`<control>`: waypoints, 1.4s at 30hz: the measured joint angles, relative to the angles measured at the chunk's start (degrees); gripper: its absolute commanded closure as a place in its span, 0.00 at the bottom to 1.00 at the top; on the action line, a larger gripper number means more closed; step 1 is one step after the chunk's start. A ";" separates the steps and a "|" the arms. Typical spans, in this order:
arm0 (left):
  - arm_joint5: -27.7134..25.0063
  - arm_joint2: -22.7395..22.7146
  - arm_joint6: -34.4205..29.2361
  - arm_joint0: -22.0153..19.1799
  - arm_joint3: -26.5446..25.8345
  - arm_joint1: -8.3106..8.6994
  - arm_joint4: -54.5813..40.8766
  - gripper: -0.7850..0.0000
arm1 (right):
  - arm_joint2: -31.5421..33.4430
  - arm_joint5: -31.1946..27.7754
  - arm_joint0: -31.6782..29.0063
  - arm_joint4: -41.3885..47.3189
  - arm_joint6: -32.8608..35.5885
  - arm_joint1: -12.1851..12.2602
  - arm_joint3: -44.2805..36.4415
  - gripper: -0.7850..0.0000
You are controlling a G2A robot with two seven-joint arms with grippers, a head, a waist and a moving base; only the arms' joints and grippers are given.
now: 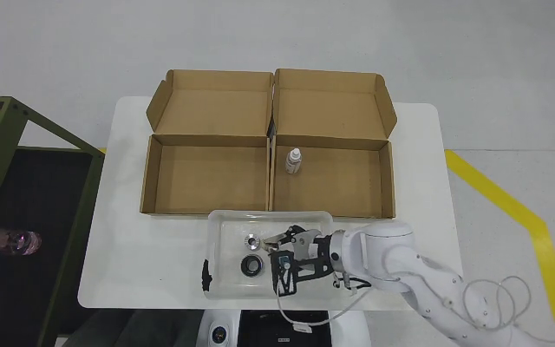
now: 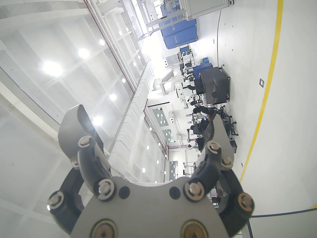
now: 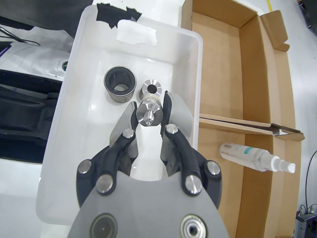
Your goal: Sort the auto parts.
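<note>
Auto parts: silver fitting (image 3: 148, 118) is clamped between the jaws of the right gripper (image 3: 150, 113), inside the white bin (image 3: 197, 58) at the table's near edge. Silver bushing (image 3: 151, 89) sits just left of it, with a dark ring (image 3: 120, 83) beside that on the near side. On the far side are the left box (image 1: 208, 178) and right box (image 1: 347, 182); a spray bottle (image 3: 255, 161) stands in the right one. Left gripper (image 2: 146, 120) has its jaws spread, holds nothing and points up at the ceiling. All three visible parts are in the bin, so sorting looks barely begun.
</note>
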 measured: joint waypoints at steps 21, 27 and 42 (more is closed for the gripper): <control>0.00 0.00 0.00 0.00 0.00 0.00 0.00 0.00 | 10.28 4.81 -4.17 -8.41 -13.74 1.26 -1.90 1.00; 0.00 0.00 0.00 0.00 0.00 0.00 0.00 0.00 | 12.72 5.22 -5.38 -8.82 -14.72 1.51 -2.09 1.00; 0.00 0.00 0.00 0.00 0.00 0.00 0.00 0.00 | 15.54 5.53 -4.57 -6.54 -13.80 1.26 2.38 1.00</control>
